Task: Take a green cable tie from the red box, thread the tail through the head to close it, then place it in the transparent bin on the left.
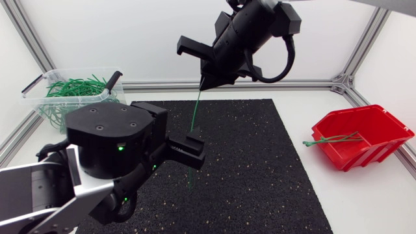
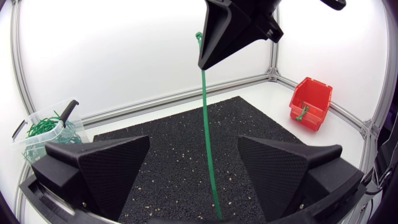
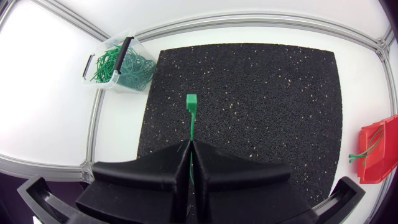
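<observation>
Right end effector (image 1: 203, 82): it is high above the mat, pointing down, and its two fingers are pressed together on the upper part of a green cable tie (image 1: 194, 114) (in the right wrist view only a thin slit stays between the fingers).
Green cable tie: it hangs nearly straight down from the right end effector (image 3: 189, 147). In the right wrist view its square head (image 3: 191, 99) is at the end away from the fingers.
Left end effector (image 2: 194, 143): it is high above the mat with the fingers wide apart and it holds nothing. The lower part of the cable tie (image 2: 207, 137) runs down between the two fingers and touches neither one.
Black mat (image 1: 260, 156): it lies on the middle of the white worktop (image 1: 364, 195), under both end effectors.
Red box (image 1: 364, 153): it stands on the worktop to the right of the mat, well apart from the arms. More green ties lie in it, with ends reaching over the front edge.
Transparent bin (image 1: 65, 97): it stands at the far left corner (beside the mat, not on it), with a heap of green ties (image 1: 75, 86) inside.
</observation>
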`<state>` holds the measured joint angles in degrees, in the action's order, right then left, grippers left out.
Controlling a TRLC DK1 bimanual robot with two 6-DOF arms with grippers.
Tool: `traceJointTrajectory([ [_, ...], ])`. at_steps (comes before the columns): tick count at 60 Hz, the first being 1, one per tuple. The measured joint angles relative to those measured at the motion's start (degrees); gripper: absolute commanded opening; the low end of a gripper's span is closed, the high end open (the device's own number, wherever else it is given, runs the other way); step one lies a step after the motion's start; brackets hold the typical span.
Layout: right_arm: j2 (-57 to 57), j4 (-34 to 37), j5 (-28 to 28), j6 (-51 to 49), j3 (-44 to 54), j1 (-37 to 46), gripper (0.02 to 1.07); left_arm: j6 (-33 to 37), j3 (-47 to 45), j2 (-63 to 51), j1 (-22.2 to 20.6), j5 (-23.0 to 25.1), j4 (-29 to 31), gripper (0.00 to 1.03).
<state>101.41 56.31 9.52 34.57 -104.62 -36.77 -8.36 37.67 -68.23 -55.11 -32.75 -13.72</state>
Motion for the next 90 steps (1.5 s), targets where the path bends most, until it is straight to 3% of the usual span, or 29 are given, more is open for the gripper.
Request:
traceJointTrajectory([
  [13,0.42,1.86,-1.86,2.40,-0.83,-2.86,0.08,5.29,0.00,-4.00,0.42,-2.36,-10.25,0.99],
  [40,0.42,2.27,-9.33,4.92,-0.83,-7.06,0.08,9.97,-0.02,-10.16,1.75,-6.84,-18.27,0.89],
  [48,0.42,2.25,-11.15,5.86,-0.83,-8.22,0.08,10.64,-0.55,-10.16,1.75,-7.26,-20.37,0.80],
  [60,0.42,2.25,-13.51,6.40,-0.83,-9.70,0.08,12.83,-1.79,-10.16,1.75,-8.31,-23.91,0.53],
  [74,0.42,2.21,-15.37,7.28,-0.81,-10.69,0.08,14.49,-3.85,-10.16,0.98,-8.50,-27.36,0.06],
  [79,0.42,1.79,-15.39,7.28,-0.81,-10.82,0.08,15.12,-4.46,-10.16,0.74,-8.48,-28.26,0.04],
  [90,0.22,0.85,-15.37,7.02,-0.13,-10.93,0.30,15.96,-5.64,-9.77,0.55,-8.50,-28.61,0.04],
])
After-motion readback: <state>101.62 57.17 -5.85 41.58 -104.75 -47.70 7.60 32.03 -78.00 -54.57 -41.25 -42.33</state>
